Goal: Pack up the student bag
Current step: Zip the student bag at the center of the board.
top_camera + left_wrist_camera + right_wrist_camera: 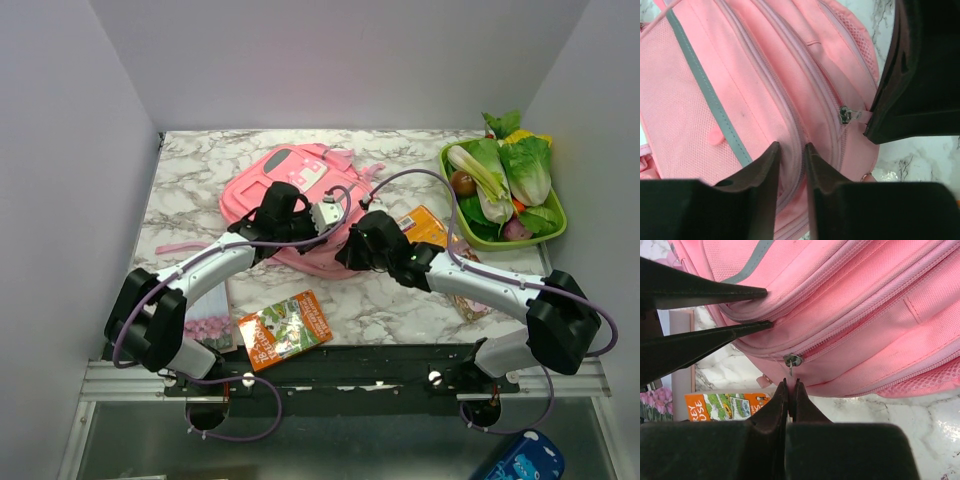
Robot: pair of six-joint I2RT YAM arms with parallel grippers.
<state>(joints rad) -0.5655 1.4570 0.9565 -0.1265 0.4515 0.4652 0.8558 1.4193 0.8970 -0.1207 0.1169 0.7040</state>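
The student bag [297,178], a large pink backpack with a grey stripe, lies flat on the marble table. In the left wrist view my left gripper [791,146] is closing on a raised fold of the bag's fabric along a zip seam, one finger on each side. My right gripper [791,382] is shut on the pink pull tab hanging from the metal zip slider [792,360] at the bag's near edge. The zip there is partly open. Both grippers sit close together over the bag's near right part.
An orange picture book [285,328] and a pink flowered notebook [210,330] lie near the front edge. An orange packet [425,225] sits right of the bag. A green basket [553,232] of vegetables stands at the back right.
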